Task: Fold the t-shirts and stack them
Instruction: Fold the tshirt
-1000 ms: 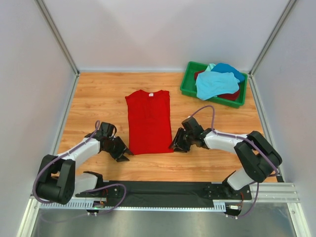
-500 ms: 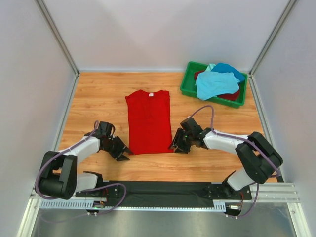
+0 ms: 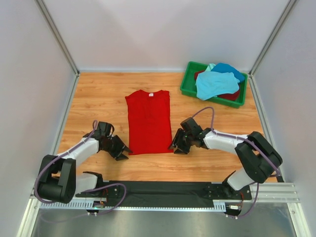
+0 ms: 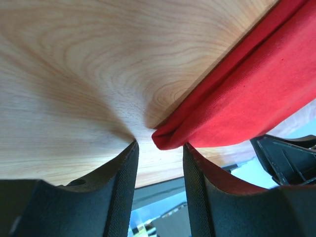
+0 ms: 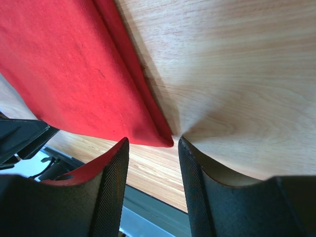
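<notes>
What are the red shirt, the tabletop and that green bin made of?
Red shirt: soft matte cloth; the wrist views show fine fuzzy weave and limp folded edges.
Tabletop: wood or wood-look laminate, smooth, faintly shiny; grain lines show, which of the two is unclear.
Green bin: probably plastic; rigid walls, even colour, moulded rim.

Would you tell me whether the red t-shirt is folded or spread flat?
Partly folded: the red t-shirt lies as a narrow strip, no sleeves showing, and both wrist views show doubled layers at its near corners.
</notes>
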Controlling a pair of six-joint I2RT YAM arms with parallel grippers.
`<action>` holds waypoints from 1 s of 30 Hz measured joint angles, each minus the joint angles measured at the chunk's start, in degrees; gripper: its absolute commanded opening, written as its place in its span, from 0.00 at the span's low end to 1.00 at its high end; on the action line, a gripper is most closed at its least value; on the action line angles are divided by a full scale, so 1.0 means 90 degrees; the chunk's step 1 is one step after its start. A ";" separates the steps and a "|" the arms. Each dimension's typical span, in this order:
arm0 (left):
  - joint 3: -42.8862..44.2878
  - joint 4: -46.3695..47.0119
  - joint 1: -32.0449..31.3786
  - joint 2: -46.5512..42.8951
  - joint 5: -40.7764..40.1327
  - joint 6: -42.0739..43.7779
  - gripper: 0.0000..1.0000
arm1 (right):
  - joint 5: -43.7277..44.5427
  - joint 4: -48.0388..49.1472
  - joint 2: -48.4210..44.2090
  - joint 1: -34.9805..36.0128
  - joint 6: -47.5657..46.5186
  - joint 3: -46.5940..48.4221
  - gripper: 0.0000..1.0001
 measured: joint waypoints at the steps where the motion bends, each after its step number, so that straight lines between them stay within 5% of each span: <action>1: -0.0024 -0.0007 0.0000 -0.0080 -0.0046 0.0000 0.50 | -0.0027 0.0027 0.0019 0.0000 0.0032 0.0000 0.47; 23: 0.0019 0.0464 0.0027 0.0352 0.0211 -0.0080 0.44 | -0.0308 0.0651 0.0306 0.0000 0.0500 -0.0090 0.37; 27: 0.0019 0.0461 0.0041 0.0391 0.0170 -0.0097 0.28 | -0.0333 0.0729 0.0359 0.0000 0.0512 -0.0095 0.31; 30: 0.0027 0.0534 0.0073 0.0561 0.0197 -0.0068 0.10 | -0.0359 0.0869 0.0498 0.0000 0.0500 -0.0095 0.07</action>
